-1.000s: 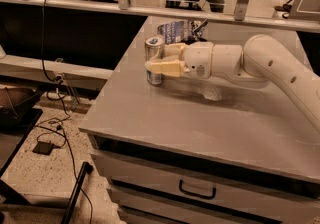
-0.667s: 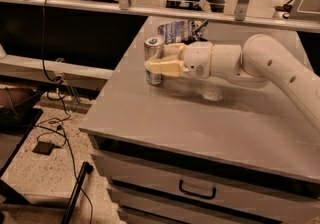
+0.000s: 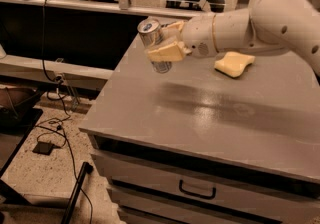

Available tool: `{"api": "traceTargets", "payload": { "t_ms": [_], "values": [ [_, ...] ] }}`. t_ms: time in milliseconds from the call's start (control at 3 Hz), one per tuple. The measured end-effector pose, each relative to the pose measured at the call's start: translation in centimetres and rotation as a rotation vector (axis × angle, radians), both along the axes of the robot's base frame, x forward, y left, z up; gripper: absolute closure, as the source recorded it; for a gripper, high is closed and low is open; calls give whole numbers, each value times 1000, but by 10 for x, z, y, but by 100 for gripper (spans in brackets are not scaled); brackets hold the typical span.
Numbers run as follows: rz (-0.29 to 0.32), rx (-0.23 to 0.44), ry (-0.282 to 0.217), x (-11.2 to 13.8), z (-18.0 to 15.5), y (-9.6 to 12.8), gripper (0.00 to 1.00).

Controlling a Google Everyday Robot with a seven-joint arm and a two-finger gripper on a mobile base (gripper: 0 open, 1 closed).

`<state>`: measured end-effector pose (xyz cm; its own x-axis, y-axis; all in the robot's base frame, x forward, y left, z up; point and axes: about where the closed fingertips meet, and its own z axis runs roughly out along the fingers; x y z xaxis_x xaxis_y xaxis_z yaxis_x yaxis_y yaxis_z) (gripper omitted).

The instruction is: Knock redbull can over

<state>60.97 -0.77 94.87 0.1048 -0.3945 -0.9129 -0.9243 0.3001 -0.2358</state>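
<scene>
Redbull can (image 3: 150, 35) is tilted near the far left edge of the worktop (image 3: 200, 113), top leaning left. Gripper (image 3: 157, 42) is clamped on it: one finger covers its midsection, the other is largely hidden behind. The base does not touch the worktop. Sponge (image 3: 234, 63) lies apart, to the right.

Gray table (image 3: 200, 113) w/ sponge (image 3: 234, 63); tool (image 3: 158, 43) over far-left
</scene>
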Motion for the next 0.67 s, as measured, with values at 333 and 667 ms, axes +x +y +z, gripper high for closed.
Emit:
{"api": "traceTargets", "payload": {
  "t_ms": [333,667],
  "values": [
    [-48,-224,-20,-12,33,-8,100],
    [-101,-403,26,-2,46,-21,100]
  ]
}}
